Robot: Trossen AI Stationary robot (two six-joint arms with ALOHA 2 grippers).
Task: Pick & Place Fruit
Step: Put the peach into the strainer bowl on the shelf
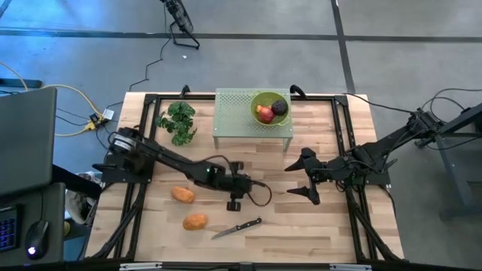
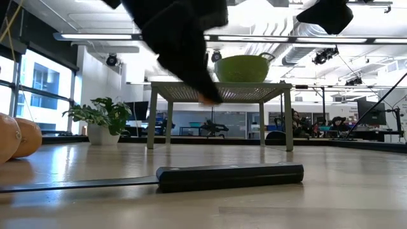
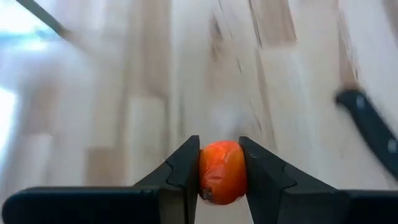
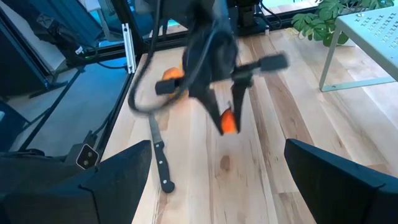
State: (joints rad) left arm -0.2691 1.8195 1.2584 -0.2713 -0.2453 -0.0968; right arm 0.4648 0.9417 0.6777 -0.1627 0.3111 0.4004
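While above bare table [image 1: 316,226], left fingers [image 3: 186,171] clamp orange fruit [image 3: 222,171]

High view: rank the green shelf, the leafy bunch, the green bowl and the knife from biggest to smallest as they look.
1. Green shelf
2. Leafy bunch and green bowl, too alike to separate
3. Knife, long but thin

bright ceiling strips [image 2: 191,38] glared in the low view; the left arm [image 4: 208,50] smeared with motion blur.
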